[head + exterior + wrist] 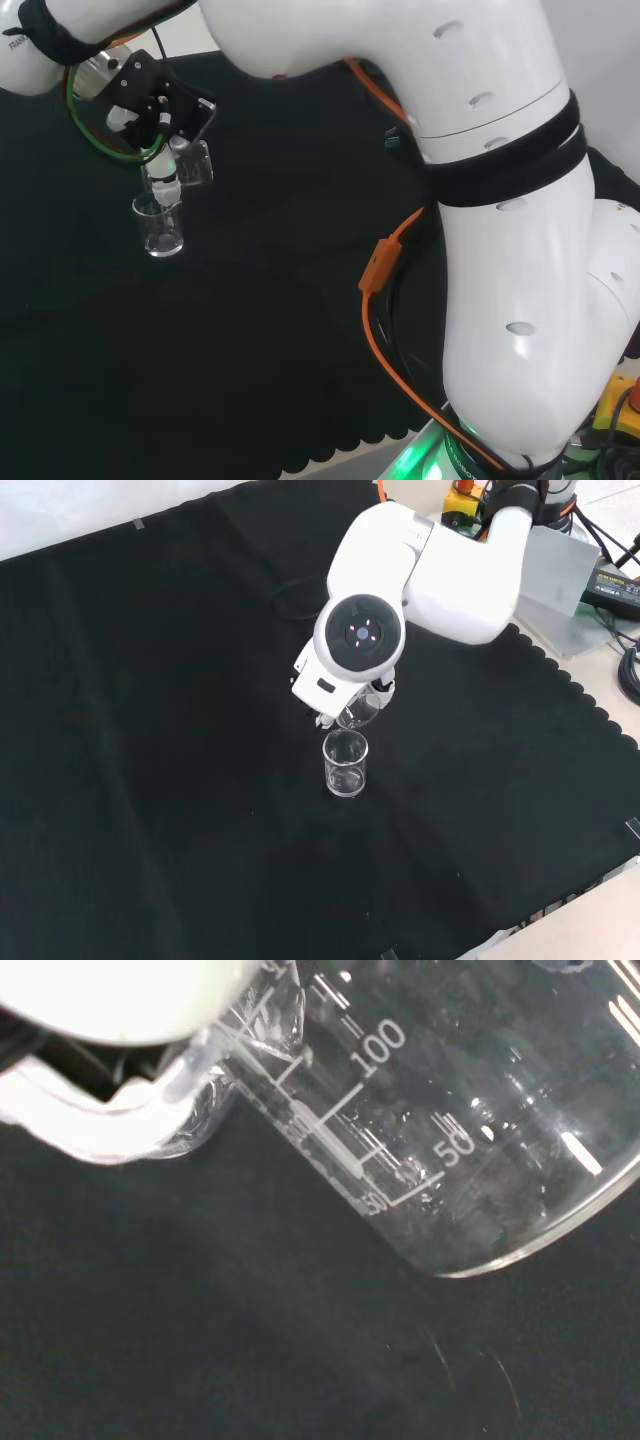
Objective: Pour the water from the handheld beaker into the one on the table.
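While the handheld beaker [192,163] is carried tilted in the hand [150,105], its mouth is brought directly over the open top of the table beaker [160,227], which stands upright on the black-clothed surface [250,350], well away from every edge. In the front view the held vessel [358,714] is seen just above and slightly beyond the rim of the standing one [345,764], the two near each other but whether lip meets rim cannot be told. The hand's fingers are judged to be curled round the held beaker; in the head view they are wrapped about its wall. In the wrist view the held beaker's [450,1110] long axis is slanted, base raised, printed graduations readable, with droplets on the inside wall; the level of water left in it cannot be determined. The lower beaker appears nearly empty or holds little; this is uncertain. The deciding relation is vertical alignment: the receiving rim lies directly beneath the pouring lip, so further tilt about the held beaker's axis is judged sufficient, without sideways travel.
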Robot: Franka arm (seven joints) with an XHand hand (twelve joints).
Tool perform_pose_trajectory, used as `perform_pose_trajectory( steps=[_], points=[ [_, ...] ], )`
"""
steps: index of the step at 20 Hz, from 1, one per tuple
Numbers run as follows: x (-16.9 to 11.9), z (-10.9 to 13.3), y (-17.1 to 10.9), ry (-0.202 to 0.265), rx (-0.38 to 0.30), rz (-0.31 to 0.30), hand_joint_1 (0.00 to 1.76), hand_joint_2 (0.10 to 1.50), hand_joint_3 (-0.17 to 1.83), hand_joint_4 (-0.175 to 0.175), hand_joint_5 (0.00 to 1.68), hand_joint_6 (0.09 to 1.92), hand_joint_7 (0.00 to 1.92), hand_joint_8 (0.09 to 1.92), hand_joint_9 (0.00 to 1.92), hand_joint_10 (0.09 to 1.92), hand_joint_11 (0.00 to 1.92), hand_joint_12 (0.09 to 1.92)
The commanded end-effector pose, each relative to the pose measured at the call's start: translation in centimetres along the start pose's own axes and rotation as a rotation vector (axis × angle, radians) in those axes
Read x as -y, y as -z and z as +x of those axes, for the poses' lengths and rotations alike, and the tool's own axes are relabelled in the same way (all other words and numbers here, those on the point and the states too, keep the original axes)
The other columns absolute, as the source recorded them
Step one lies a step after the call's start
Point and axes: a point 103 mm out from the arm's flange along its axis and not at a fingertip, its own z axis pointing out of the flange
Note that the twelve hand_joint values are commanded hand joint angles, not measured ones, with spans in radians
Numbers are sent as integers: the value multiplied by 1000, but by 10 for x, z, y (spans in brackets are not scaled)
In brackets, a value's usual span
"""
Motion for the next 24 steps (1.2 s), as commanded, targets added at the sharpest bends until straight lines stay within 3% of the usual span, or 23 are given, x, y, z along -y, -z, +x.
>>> perform_pose_trajectory(
  steps=[1, 2, 6, 15, 24],
  points=[
    [10, -20, -3, 36, -187, -211, 1185, 549, 708, 123, 1598, 87, 1874, 87, 1892, 87, 1634, 571],
    [12, -25, -4, 40, -217, -263, 1185, 549, 708, 124, 1598, 87, 1874, 87, 1892, 87, 1634, 571],
    [17, -38, -9, 43, -283, -348, 1185, 550, 707, 125, 1598, 87, 1874, 87, 1892, 87, 1634, 571],
    [15, -63, -38, 43, -419, -489, 1185, 551, 706, 128, 1598, 87, 1874, 87, 1893, 87, 1634, 571],
    [1, -86, -72, 56, -544, -522, 1184, 551, 706, 130, 1598, 87, 1875, 87, 1895, 87, 1632, 570]
  ],
)
